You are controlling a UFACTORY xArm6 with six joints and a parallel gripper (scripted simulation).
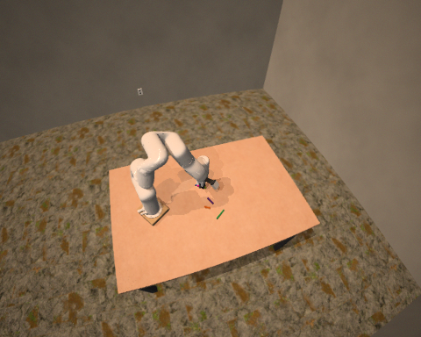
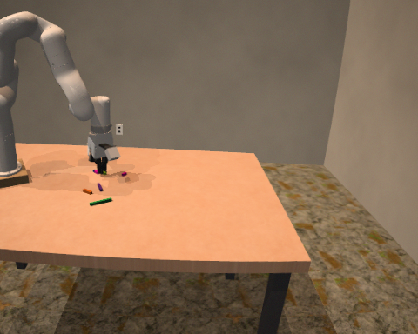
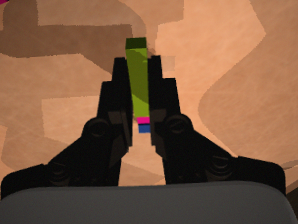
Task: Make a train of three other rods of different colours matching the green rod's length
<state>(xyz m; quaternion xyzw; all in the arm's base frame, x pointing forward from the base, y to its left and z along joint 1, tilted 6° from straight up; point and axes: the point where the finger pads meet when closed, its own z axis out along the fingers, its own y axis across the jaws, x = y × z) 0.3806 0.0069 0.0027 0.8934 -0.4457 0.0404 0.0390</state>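
Observation:
My gripper is shut on the lime rod and stands low over the table. In the wrist view a magenta rod end and a blue rod lie in line just behind the lime rod's near end. The gripper also shows in the exterior view, with a magenta bit beside it. The green rod lies flat nearer the table front. It also shows in the top view.
A purple rod and an orange rod lie between the gripper and the green rod. The arm's base stands at the table's left.

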